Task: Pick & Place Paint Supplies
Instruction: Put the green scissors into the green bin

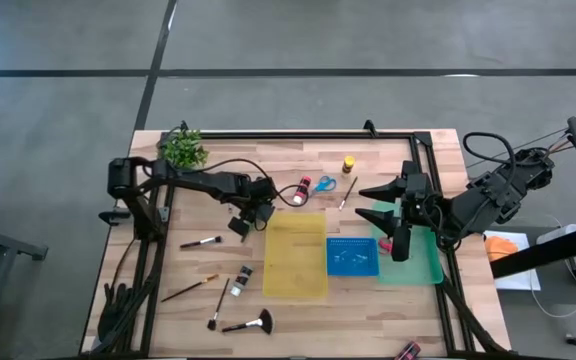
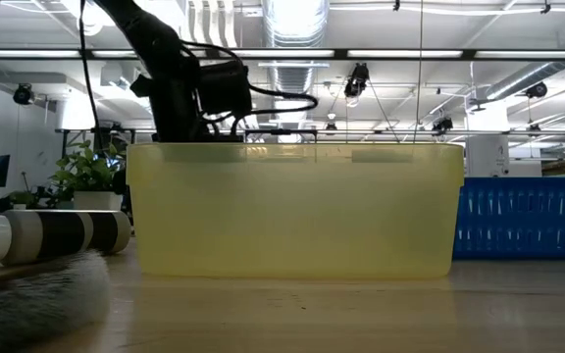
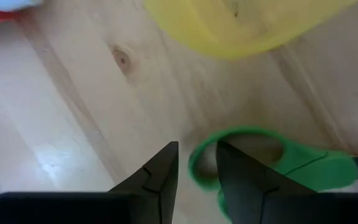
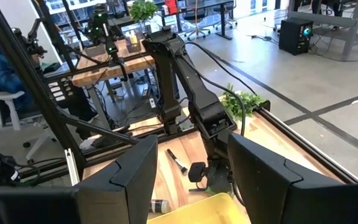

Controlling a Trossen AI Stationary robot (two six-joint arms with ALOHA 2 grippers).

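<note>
My left gripper hangs low over the table by the far left corner of the yellow tray, fingers pointing down, part open around green-handled scissors. In the high view the gripper hides these scissors. Blue scissors, a red-and-white glue stick and a yellow bottle lie on the table beyond the trays. Thin brushes, a black bottle and a fan brush lie near left. My right gripper is held high over the blue tray, open, with nothing between its fingers. My left gripper has the rim of the scissors' green finger loop between its two fingers, one finger inside the loop and one outside it, coming from above. The rest of the handle runs off to one side. Whether the scissors rest on the wood, I cannot tell.
A green tray lies right of the blue one, and a leafy plant stands at the far left corner. A black frame rail runs along the far edge. In the low view the yellow tray's wall fills the middle.
</note>
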